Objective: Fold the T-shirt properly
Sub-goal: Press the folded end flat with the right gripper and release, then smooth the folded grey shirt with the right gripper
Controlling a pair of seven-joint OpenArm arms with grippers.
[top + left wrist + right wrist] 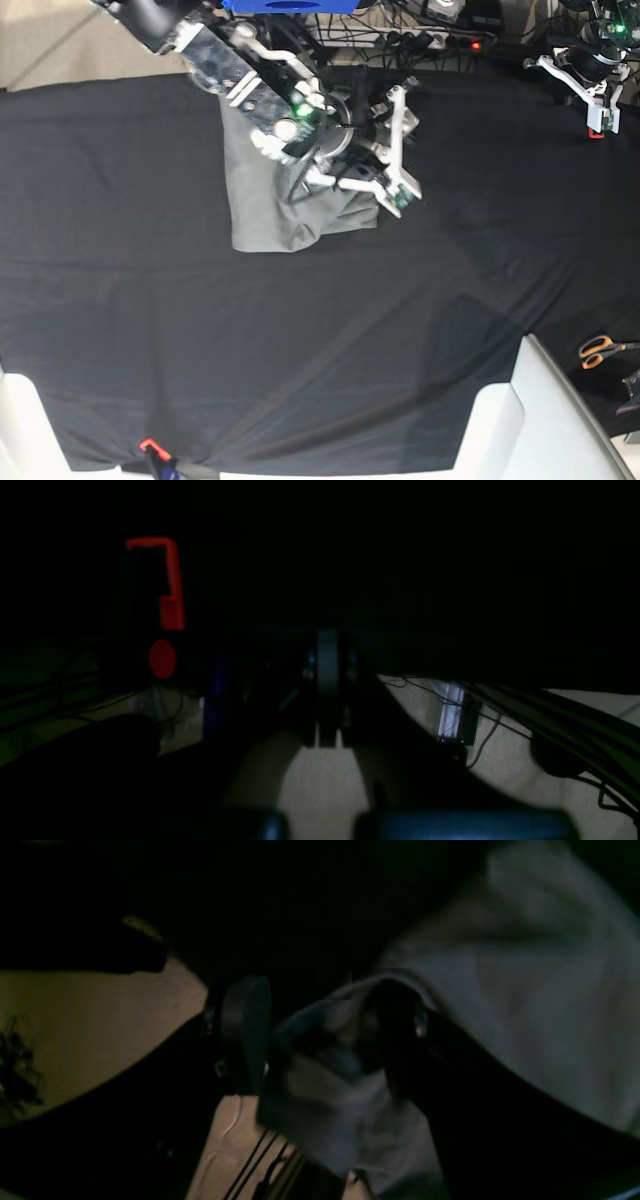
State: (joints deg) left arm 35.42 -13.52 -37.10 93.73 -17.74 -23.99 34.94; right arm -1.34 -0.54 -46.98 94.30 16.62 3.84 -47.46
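Mid-fold: right tool (320, 1035), spread around the light-grey cotton T-shirt (270, 215); left tool (327, 700) pressed together. Next, close on the shirt.

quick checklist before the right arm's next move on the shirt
1. right gripper jaws apart: ok, grey cloth bunched between them.
2. Cloth gripped or free: free.
3. T-shirt fully on the black table cloth: ok.
4. Fold neat: not ok, cloth rumpled beneath the arm.
5. left gripper shut and parked at the far edge, away from the shirt: ok.
6. Scissors well away from the shirt: ok.
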